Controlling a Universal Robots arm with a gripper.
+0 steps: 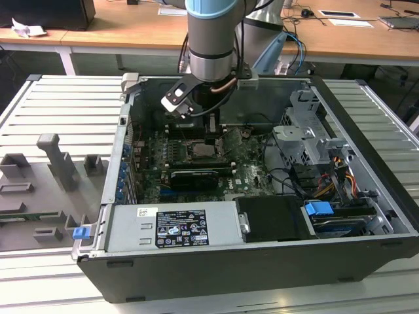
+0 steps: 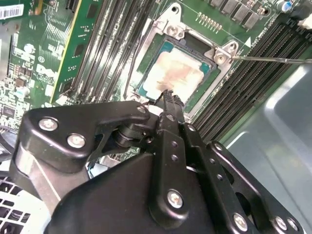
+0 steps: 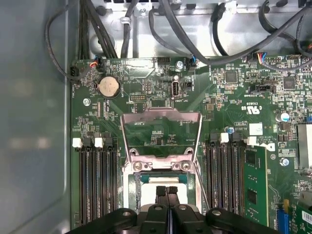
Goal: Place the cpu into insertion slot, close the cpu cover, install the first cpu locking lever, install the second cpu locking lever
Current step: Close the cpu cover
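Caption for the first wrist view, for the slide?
Shut gripper over the insertion slot, cpu cover open, memory slots on either side.

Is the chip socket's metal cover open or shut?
Open. In the first wrist view the cpu cover is flipped back from the insertion slot, board showing through its cutout; the second wrist view shows the cpu uncovered.

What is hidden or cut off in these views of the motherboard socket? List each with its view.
- Pale silver-beige square cpu: near edge, second wrist view, behind the black gripper.
- Dark square silver-rimmed insertion slot: part of it, first wrist view, behind the gripper and cut by the picture edge.
- Thin metal lever: end, second wrist view, runs off the edge.
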